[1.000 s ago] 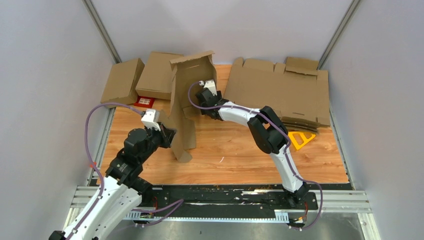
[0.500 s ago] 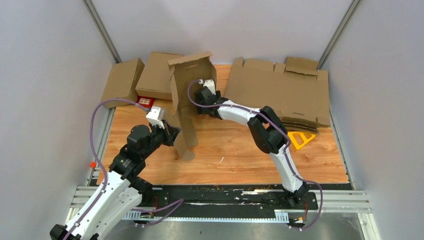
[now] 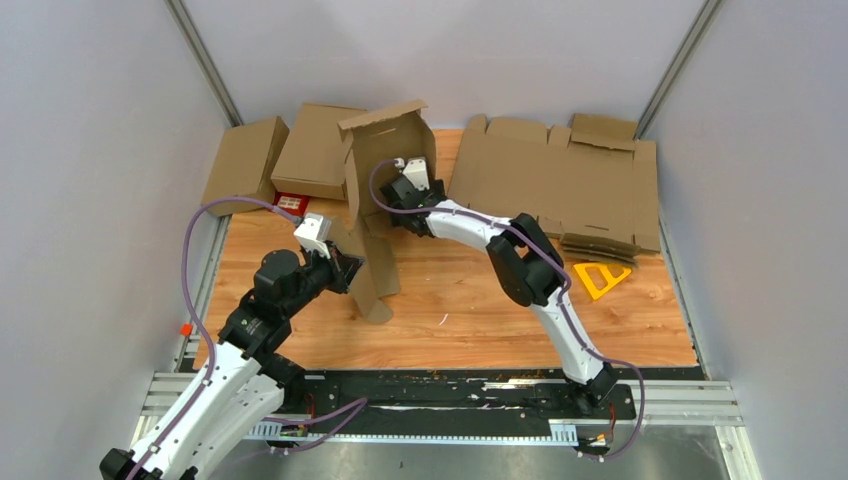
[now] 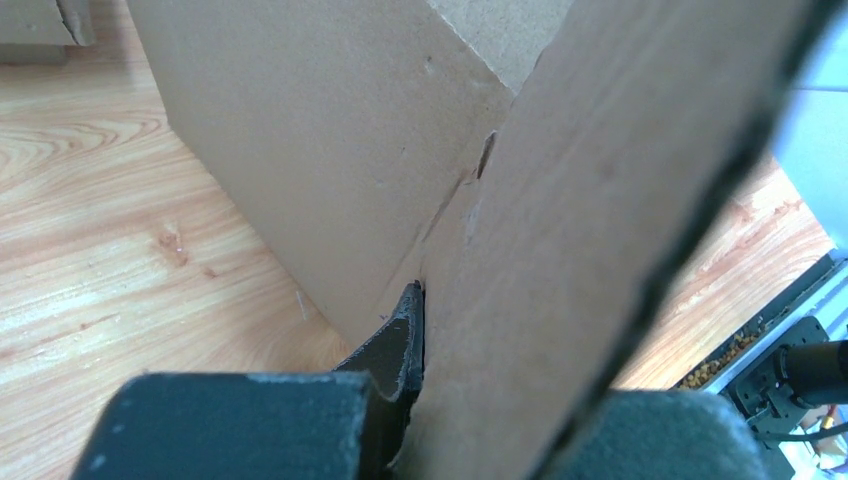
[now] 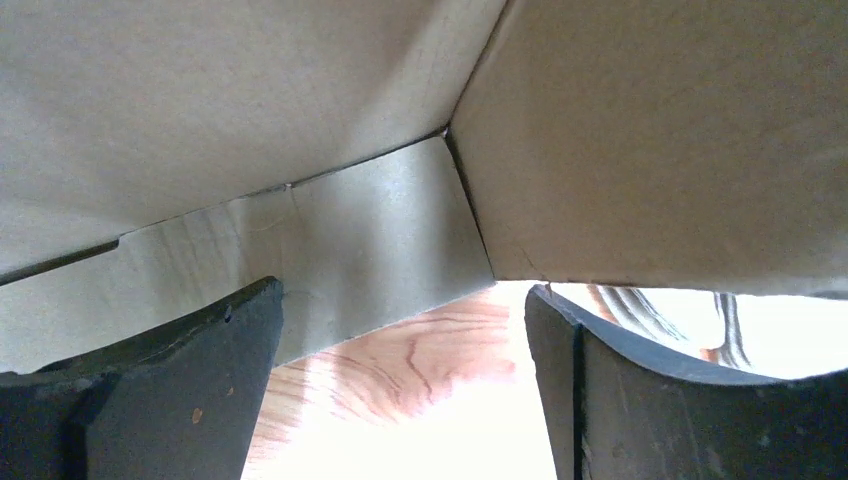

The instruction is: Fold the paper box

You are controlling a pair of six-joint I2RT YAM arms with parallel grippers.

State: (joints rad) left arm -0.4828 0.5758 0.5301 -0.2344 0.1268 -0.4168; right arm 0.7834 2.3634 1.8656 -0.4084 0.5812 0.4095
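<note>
1. Where the worktop (image 3: 480,310) reaches its left rear quarter, we enter the paper box (image 3: 385,160): plain brown corrugated board, no print, standing on end. Its open hollow faces right, its top flap tilts outward, and one long lower flap runs toward the near edge.
2. Left fingers (image 4: 398,345): narrow, clamped on that long lower flap. In the wrist view we see one dark finger flat against the flap's face; the other shows blurred beyond the board.
3. Right fingers (image 5: 180,380): spread wide with nothing between them, set inside the hollow of the box. In their wrist view we note inner walls meeting at a corner crease just ahead, with wood grain showing below.
4. Left arm (image 3: 260,310): white and black, angled up from the near left corner to the flap.
5. Right arm (image 3: 530,270): bent at the elbow, reaching left and rearward into the box.
6. Two closed brown cartons (image 3: 245,160), side by side at the left rear, behind the box.
7. Small red card (image 3: 290,203), lying just in front of those cartons.
8. Sheaf of notched flat cardboard sheets (image 3: 560,180), lying at the right rear, near the box.
9. Yellow triangular piece (image 3: 600,277), at the sheaf's near edge; we cannot tell what it is.
</note>
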